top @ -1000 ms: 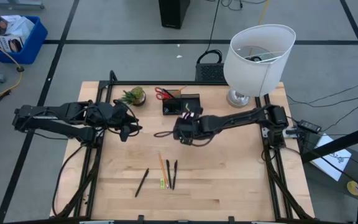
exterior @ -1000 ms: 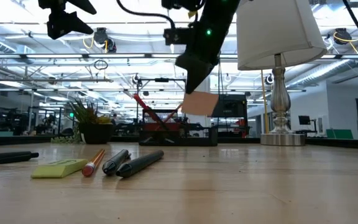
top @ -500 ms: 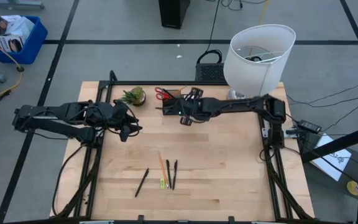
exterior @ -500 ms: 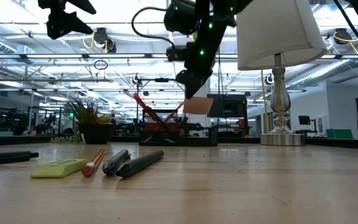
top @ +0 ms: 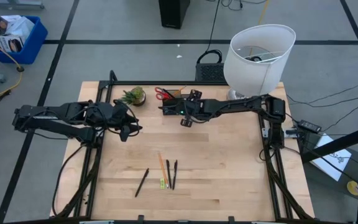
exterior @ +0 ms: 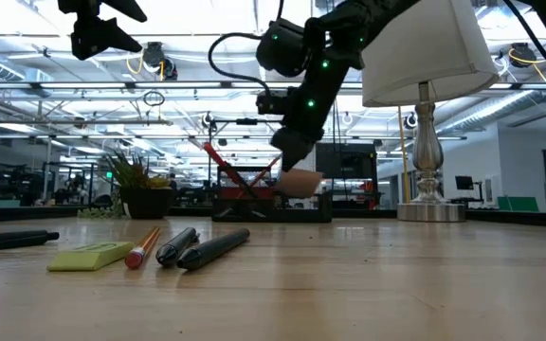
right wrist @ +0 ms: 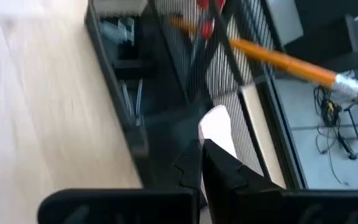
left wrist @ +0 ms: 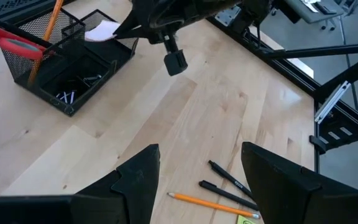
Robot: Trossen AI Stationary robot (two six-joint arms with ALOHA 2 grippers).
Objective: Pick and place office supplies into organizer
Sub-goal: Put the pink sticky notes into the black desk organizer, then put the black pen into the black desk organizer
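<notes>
Wooden table carries the whole layout, described here from left to right in the high view. At far left, the left gripper waits above the bare left part of the table with its fingers spread and nothing between them. Near the front edge lie the loose supplies: one black pen set apart, then an orange pencil, a yellow-green piece and two more black pens, all with their long axes running roughly front to back. At the rear centre stands the organizer, a dark mesh tray; its taller cup end already holds the red-handled scissors and a pencil. The right gripper is directly over the organizer's low compartment, fingers pressed together on a pale pink sticky-note pad. In the right wrist view the pad hangs well above the compartment floor, still at or above the low rim. The deciding relation is vertical: the compartment lies straight below the pad, so the coming move probably calls only for a short descent and release. The right arm is far nearer the organizer; the left is nearer the loose pens.
</notes>
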